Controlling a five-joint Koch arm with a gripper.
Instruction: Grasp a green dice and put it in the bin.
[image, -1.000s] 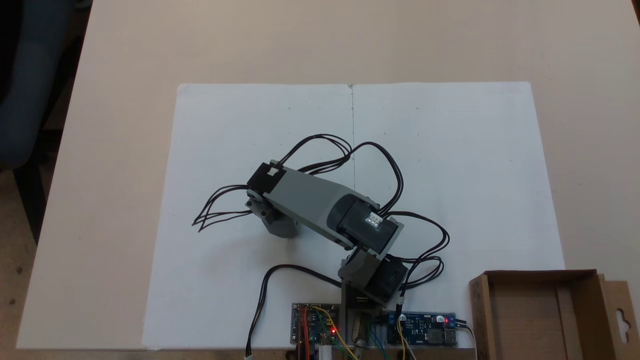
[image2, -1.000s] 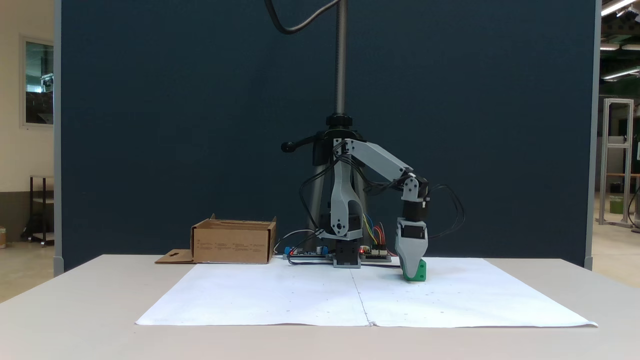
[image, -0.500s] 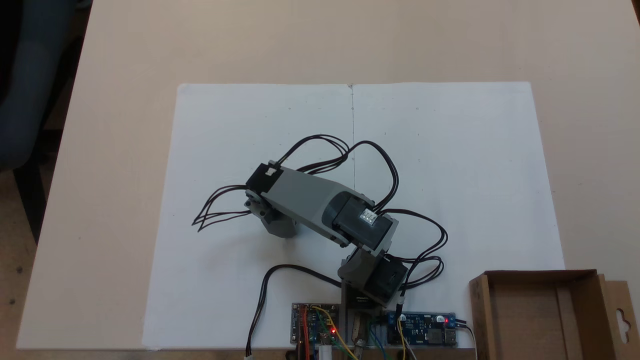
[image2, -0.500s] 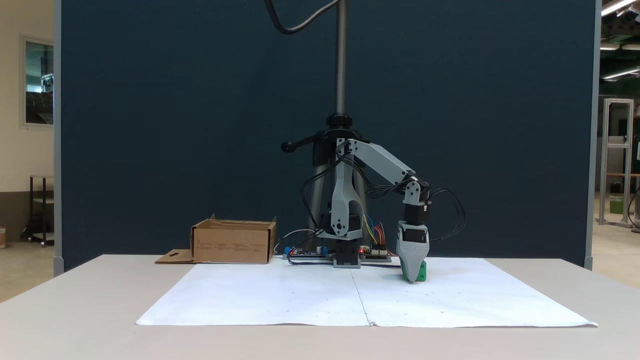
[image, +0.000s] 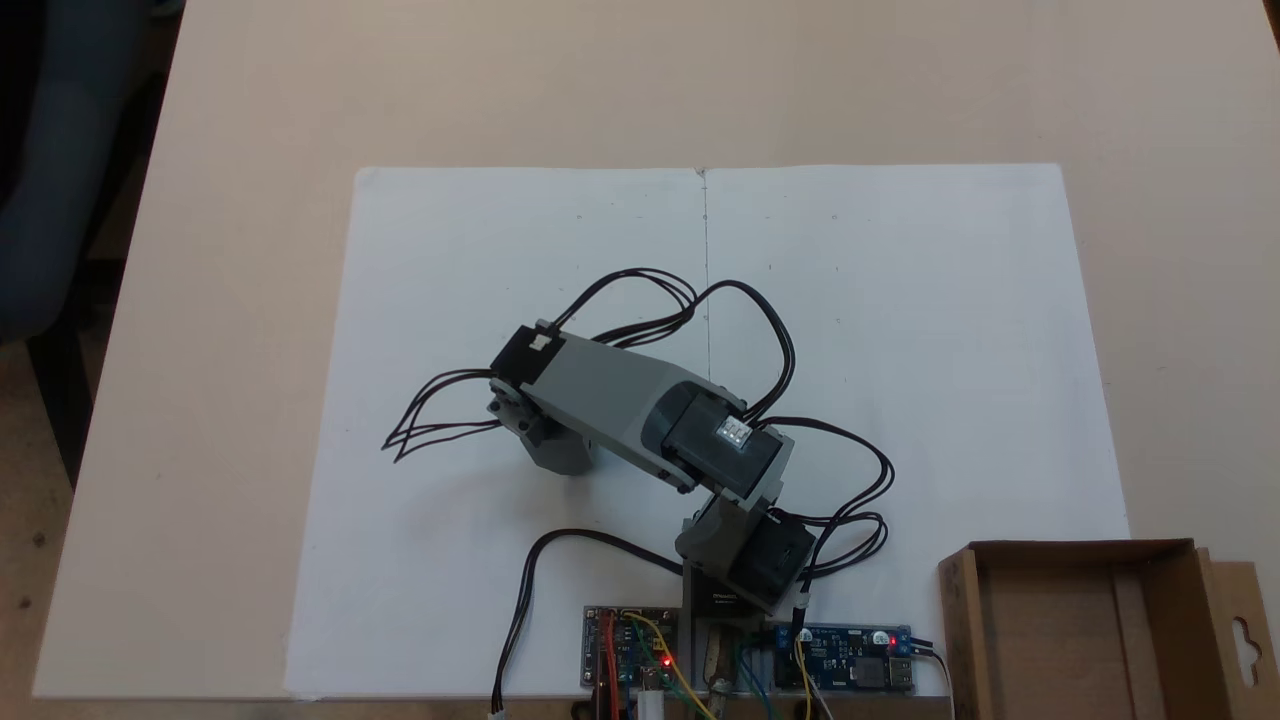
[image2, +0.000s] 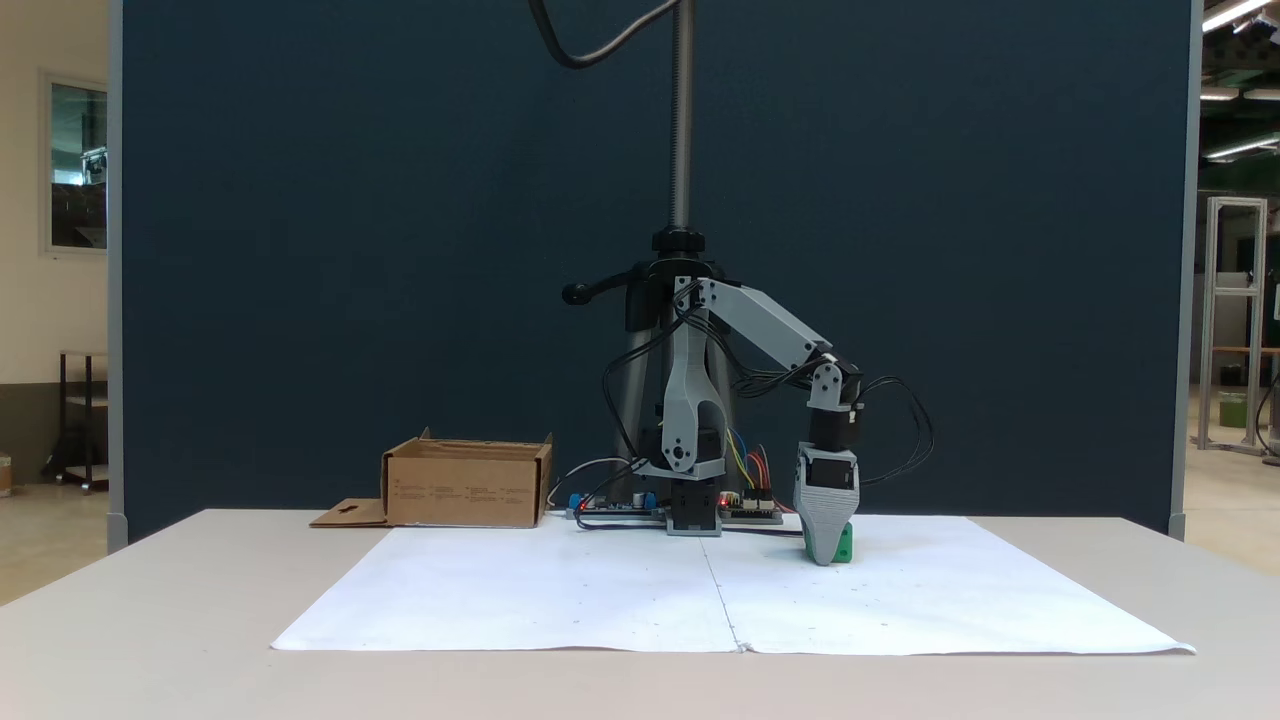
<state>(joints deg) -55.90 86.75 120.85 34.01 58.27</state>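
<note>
In a fixed view from the front, the green dice (image2: 846, 541) sits on the white paper, right of the arm's base. Only its right edge shows past the grey finger. My gripper (image2: 826, 558) points straight down with its tip at the paper and one broad finger in front of the dice. The other finger is hidden behind it, so I cannot tell the jaws' gap. From above, the grey arm (image: 620, 410) covers the dice and the fingertips. The bin, a brown cardboard box, stands at the lower right (image: 1080, 546) from above and at the left (image2: 465, 485) from the front.
White paper sheets (image: 900, 300) cover the table's middle. Circuit boards (image: 845, 665) with wires lie by the arm's base, next to the bin. Black cables (image: 440, 420) loop out from the arm. A camera stand's post (image2: 682, 120) rises behind the base.
The gripper has sunk slightly toward the paper and slid further over the dice, so less green shows. The upper arm has shifted a little toward the dice.
</note>
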